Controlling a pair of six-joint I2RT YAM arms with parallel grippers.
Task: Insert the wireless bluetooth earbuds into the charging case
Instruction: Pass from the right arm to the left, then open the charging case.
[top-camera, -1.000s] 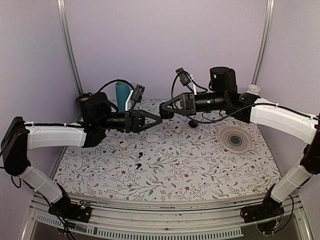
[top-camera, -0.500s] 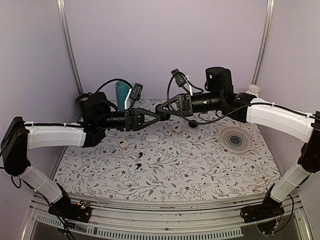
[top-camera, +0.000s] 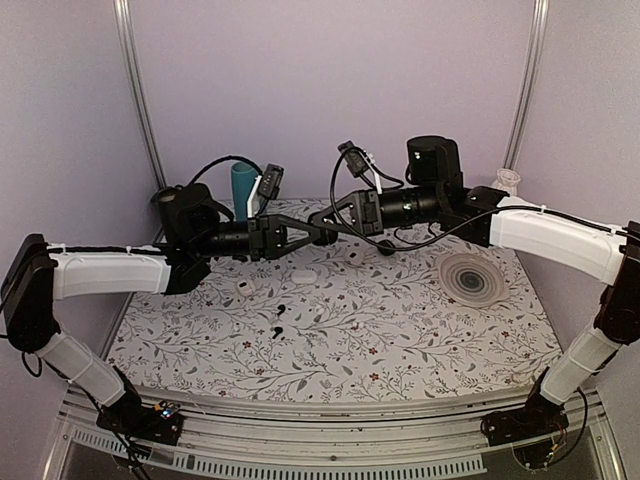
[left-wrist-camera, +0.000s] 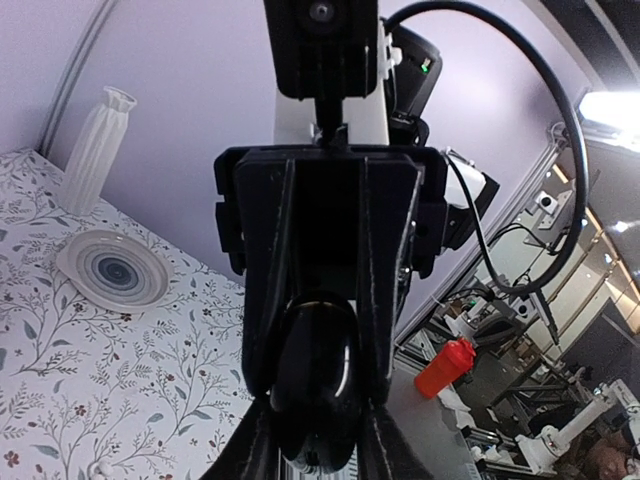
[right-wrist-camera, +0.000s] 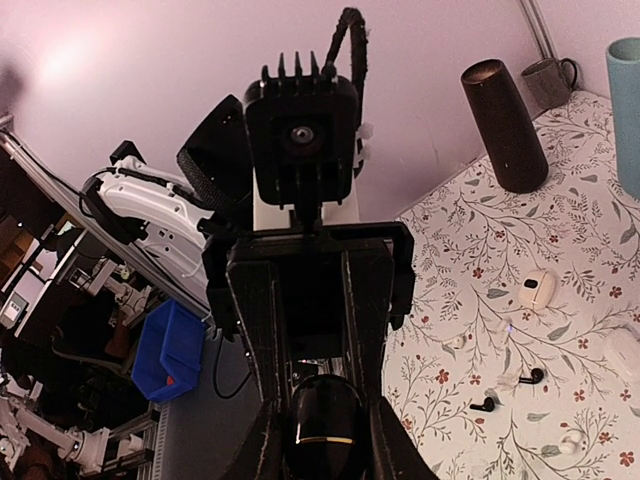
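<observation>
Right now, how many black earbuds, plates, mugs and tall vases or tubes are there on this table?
Black earbuds: 2
Plate: 1
Mug: 1
Tall vases or tubes: 3 (white vase, dark vase, teal tube)
Total: 7

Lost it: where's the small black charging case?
Top view, centre: the small black charging case is held above the floral table, between the left tool and right tool.

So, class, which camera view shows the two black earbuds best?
Right wrist: the black earbuds lie unobstructed, stems visible. Top external shows them as tiny dark specks; left wrist shows none.
</observation>
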